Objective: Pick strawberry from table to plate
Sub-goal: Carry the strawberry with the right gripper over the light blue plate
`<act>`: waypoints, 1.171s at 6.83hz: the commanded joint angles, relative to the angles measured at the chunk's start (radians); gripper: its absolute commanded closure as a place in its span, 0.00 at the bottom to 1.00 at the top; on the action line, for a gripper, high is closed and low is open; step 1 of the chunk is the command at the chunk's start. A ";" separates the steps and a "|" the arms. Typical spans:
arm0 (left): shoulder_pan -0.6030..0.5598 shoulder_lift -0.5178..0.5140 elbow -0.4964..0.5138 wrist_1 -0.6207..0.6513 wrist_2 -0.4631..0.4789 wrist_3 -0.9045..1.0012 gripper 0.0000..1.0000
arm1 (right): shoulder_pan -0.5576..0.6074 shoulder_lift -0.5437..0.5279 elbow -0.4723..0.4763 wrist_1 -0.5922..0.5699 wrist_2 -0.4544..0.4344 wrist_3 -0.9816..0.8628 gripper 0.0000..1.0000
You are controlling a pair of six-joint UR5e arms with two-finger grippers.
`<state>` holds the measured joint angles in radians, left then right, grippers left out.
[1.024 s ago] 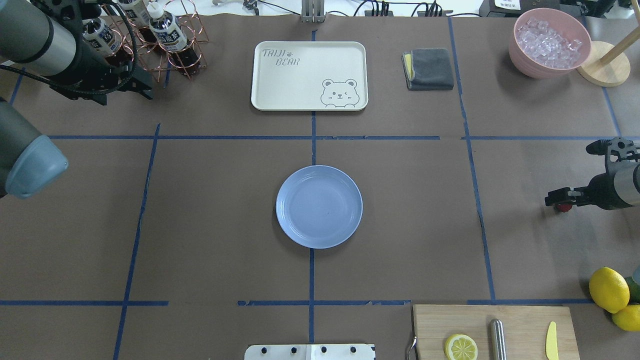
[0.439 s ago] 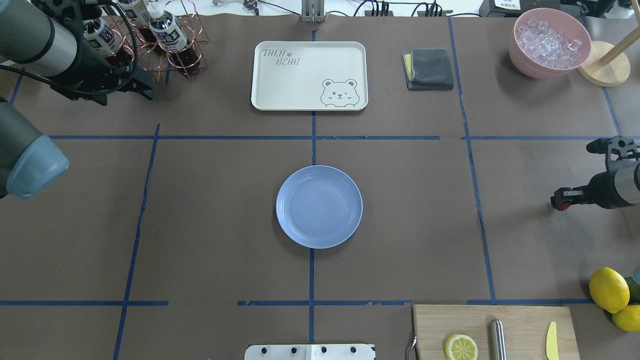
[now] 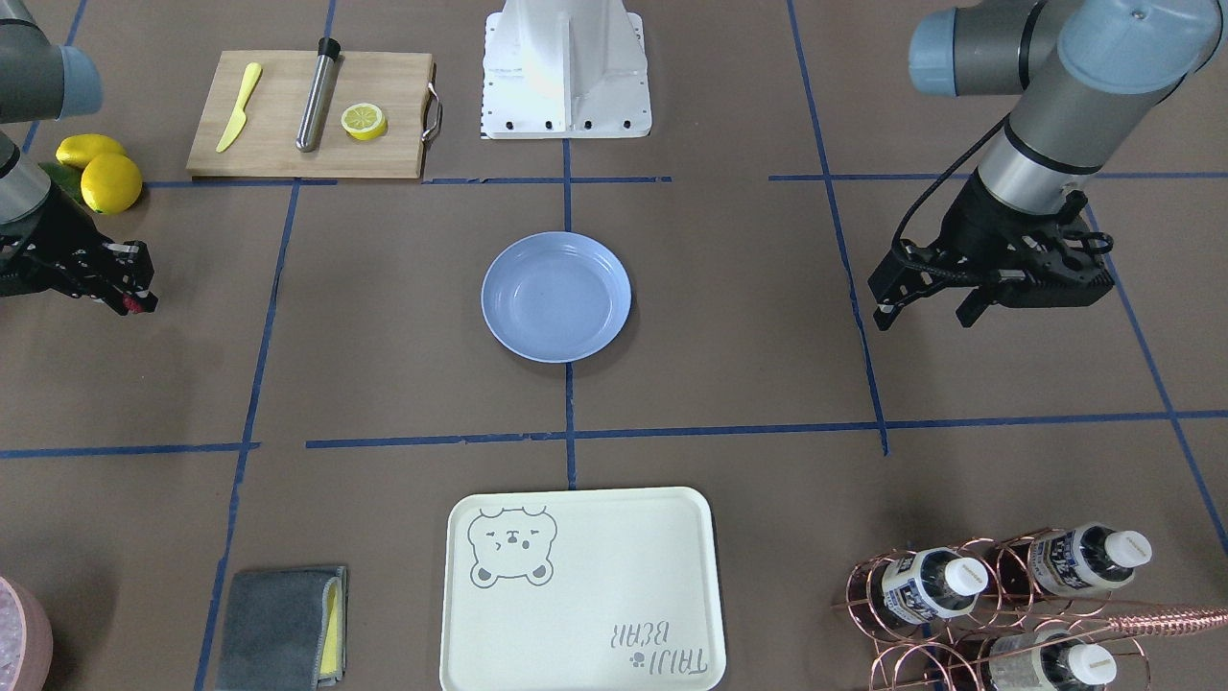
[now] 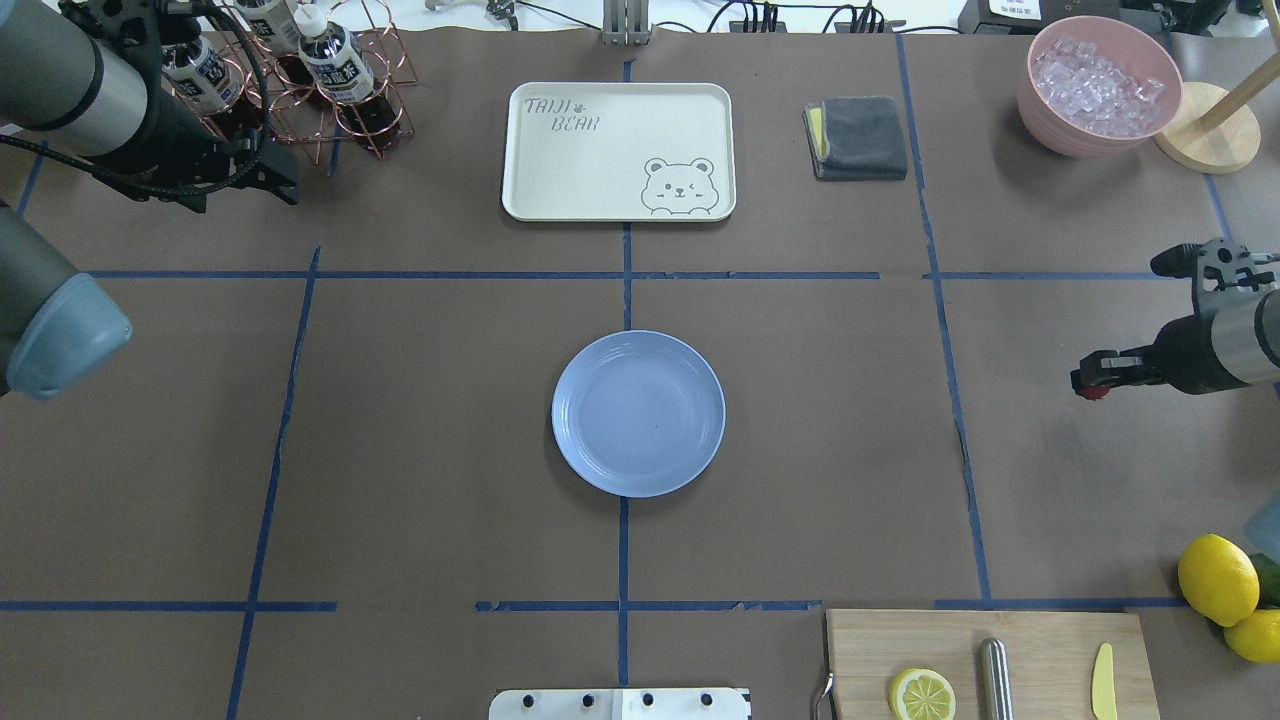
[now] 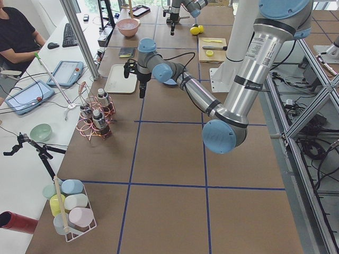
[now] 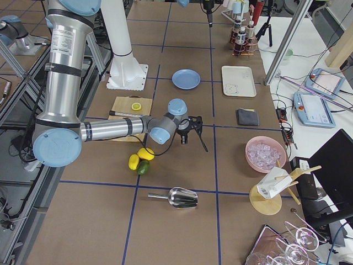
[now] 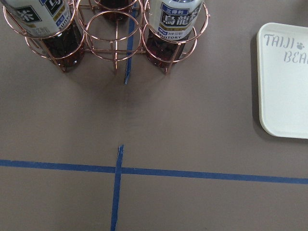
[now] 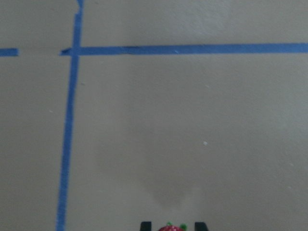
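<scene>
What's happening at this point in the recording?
The right gripper holds the strawberry above the table, out at the robot's right side. The blue plate at the centre is empty, so the drop is not yet done. The left gripper hangs open near the bottle rack, holding nothing.

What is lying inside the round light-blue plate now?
Nothing: the round light-blue plate shows a bare bottom, fully uncovered. The tiny dark-red strawberry sits in the right pincer, away from it.
</scene>
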<state>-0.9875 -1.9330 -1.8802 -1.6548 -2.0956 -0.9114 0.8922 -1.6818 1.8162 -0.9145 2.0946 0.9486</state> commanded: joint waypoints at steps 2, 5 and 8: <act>-0.052 0.078 0.003 0.000 0.000 0.211 0.00 | -0.060 0.320 0.054 -0.315 -0.004 0.109 1.00; -0.190 0.138 0.061 0.000 -0.001 0.498 0.00 | -0.213 0.644 0.016 -0.622 -0.078 0.200 1.00; -0.273 0.173 0.117 -0.003 -0.004 0.681 0.00 | -0.399 0.879 -0.249 -0.620 -0.267 0.305 1.00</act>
<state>-1.2329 -1.7730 -1.7830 -1.6559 -2.0984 -0.2948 0.5561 -0.8894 1.6742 -1.5333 1.8914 1.2291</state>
